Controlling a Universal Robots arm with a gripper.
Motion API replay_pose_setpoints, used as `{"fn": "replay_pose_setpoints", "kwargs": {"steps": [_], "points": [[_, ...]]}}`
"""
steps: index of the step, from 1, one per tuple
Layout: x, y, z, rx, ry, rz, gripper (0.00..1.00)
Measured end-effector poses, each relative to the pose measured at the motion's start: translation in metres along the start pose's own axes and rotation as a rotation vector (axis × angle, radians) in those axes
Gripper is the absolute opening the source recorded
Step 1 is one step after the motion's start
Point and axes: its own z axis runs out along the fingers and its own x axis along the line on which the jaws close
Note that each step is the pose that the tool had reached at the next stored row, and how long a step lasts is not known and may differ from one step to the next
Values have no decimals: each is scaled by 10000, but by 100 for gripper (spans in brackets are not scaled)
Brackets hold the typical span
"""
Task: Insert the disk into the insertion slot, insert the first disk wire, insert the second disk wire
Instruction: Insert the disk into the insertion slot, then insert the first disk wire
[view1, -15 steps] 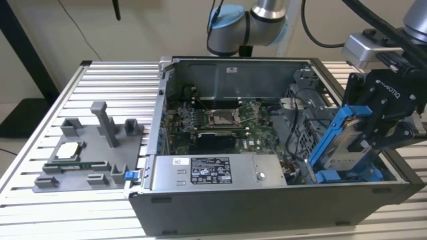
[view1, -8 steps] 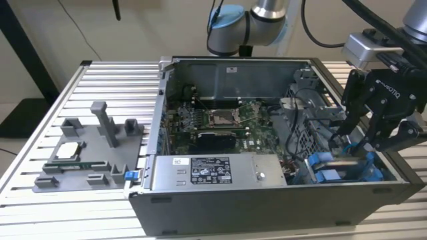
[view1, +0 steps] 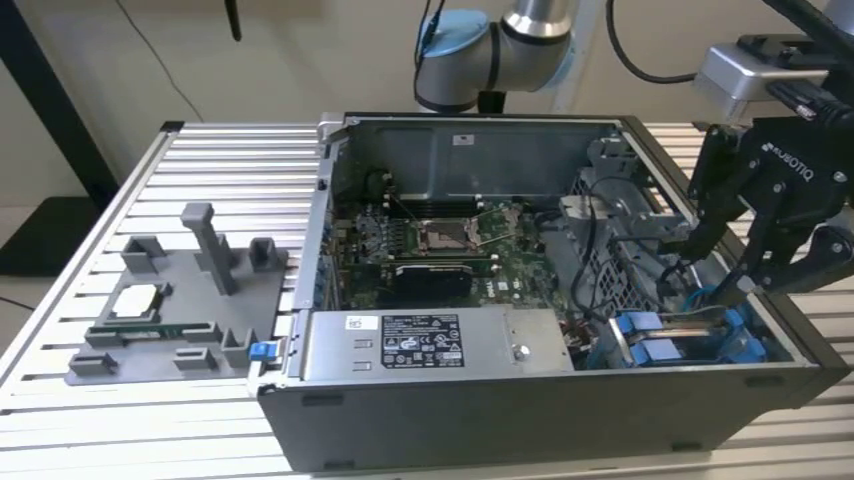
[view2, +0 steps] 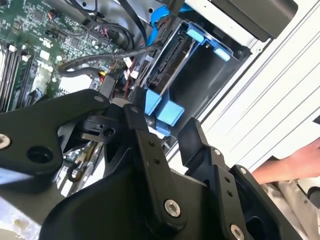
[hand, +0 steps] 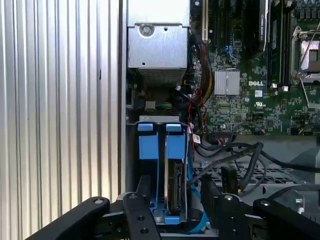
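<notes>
While the black two-fingered gripper (view1: 721, 265) hung above the open dark-grey computer case (view1: 534, 425), its jaws stood wide apart and held nothing. The silver-grey hard drive (hand: 175, 189) in its bright blue plastic carrier stood on edge inside the narrow grey sheet-metal drive bay (hand: 160, 119), directly beneath the jaws, broad faces toward the fingers, upper edge running crosswise to their closing line.
</notes>
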Motion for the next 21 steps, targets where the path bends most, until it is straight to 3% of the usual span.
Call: {"fn": "replay_pose_setpoints", "kwargs": {"steps": [6,21], "points": [[0,7,-157,-22,5,0,100],[-10,7,-165,-25,9,3,100]]}}
